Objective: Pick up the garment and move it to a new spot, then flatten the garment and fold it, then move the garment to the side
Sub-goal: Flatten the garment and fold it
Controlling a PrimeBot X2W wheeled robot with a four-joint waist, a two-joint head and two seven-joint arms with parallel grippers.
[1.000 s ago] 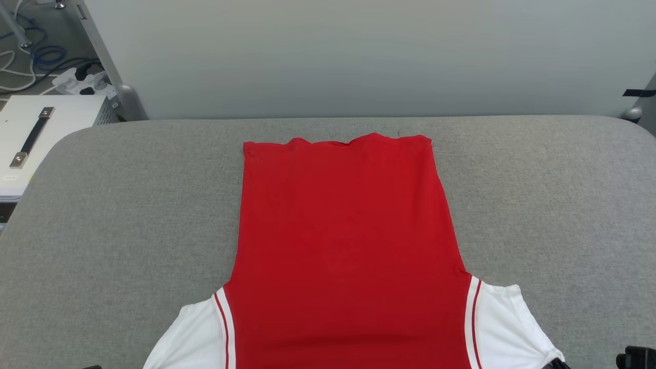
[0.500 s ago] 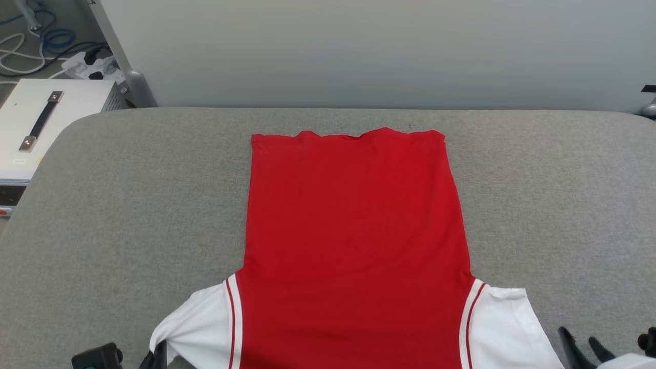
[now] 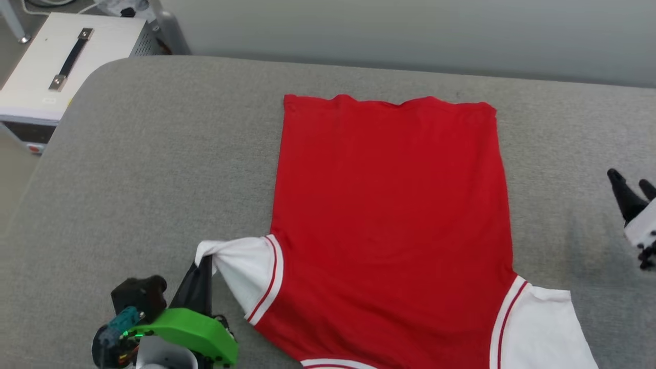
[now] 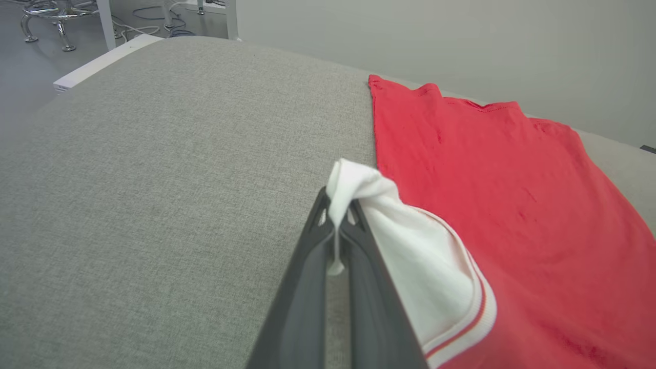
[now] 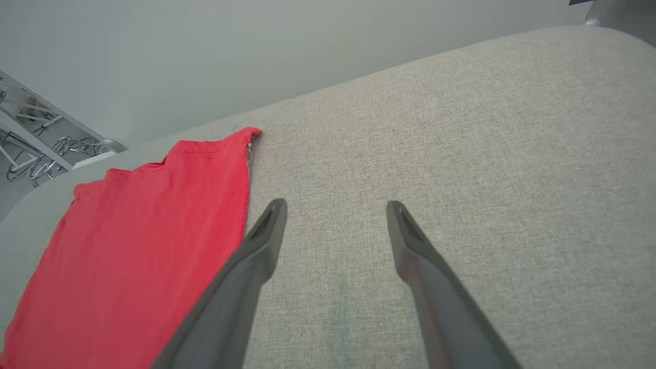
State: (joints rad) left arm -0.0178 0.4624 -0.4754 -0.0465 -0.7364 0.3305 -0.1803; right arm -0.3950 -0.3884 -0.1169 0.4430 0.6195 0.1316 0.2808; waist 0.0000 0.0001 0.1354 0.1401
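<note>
So: my L pincer (image 4: 335, 215) is clamped on the tip of white L sleeve (image 3: 245, 269), cloth bunched btwn fingers. R pincer (image 5: 333, 210) wide, empty, over grey pad (image 3: 128, 154) beside garment (image 3: 389, 215) R edge, not touching. Garment flat mid-pad, long axis running away from me, hem far. Red body lies to right of L pincer. Next, I reckon: carry sleeve inward across body. L arm nearer.

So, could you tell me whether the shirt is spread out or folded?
Spread out, not folded: the shirt lies flat on the grey surface, apart from one white sleeve bunched in the shut left gripper.
</note>
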